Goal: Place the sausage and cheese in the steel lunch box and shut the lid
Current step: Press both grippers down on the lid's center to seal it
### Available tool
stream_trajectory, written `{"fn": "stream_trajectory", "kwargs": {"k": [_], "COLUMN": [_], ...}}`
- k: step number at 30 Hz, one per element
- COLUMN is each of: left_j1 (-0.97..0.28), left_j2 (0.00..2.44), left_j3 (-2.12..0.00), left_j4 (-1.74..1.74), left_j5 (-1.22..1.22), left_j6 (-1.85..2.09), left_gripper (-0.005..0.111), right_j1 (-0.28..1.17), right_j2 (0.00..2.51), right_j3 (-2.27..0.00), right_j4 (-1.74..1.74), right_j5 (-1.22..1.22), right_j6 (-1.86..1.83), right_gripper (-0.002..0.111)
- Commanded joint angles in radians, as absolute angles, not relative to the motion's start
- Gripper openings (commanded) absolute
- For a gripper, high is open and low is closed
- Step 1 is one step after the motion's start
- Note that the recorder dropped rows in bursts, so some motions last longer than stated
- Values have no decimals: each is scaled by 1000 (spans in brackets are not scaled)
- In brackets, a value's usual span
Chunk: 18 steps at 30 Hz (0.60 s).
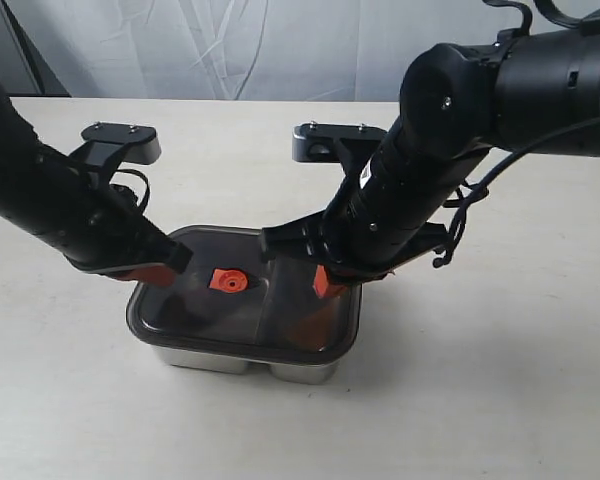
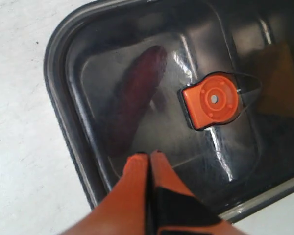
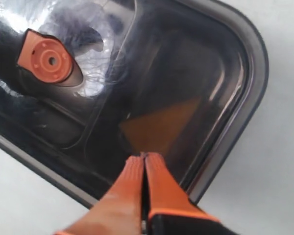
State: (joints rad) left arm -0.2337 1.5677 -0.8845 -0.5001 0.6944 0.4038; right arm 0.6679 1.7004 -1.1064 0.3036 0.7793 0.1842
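left claw (image 2: 148,154) and right claw (image 3: 144,156) both pinched shut, i am lowering them towards the lid (image 1: 195,302), to seat it flat on the steel lunch box (image 1: 220,360).

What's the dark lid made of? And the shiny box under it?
The lid looks like smoky, glossy plastic: the sausage and cheese show dimly through it. The steel lunch box is probably polished metal, silvery and reflective.

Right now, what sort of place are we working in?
Likely a robot test setup rather than a kitchen: a plain pale tabletop, a white cloth backdrop hung behind it, and the steel lunch box staged there as a prop.
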Motion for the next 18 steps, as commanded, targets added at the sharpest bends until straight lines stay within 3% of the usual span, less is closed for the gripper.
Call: {"fn": "stream_trajectory", "kwargs": {"k": [1, 18], "left_j1": [-231, -231], "left_j2": [1588, 1655], "left_j3": [-890, -890], "left_j4": [-515, -506], "left_j5": [686, 698], "left_j6": [407, 405], "left_gripper": [0, 0], "right_j1": [670, 670], "right_j2": [1730, 1846], "right_j3": [-1112, -1112], "right_j4": [302, 298], "right_j5": [768, 768], "right_j6": [176, 176], "right_gripper": [-1, -1]}}
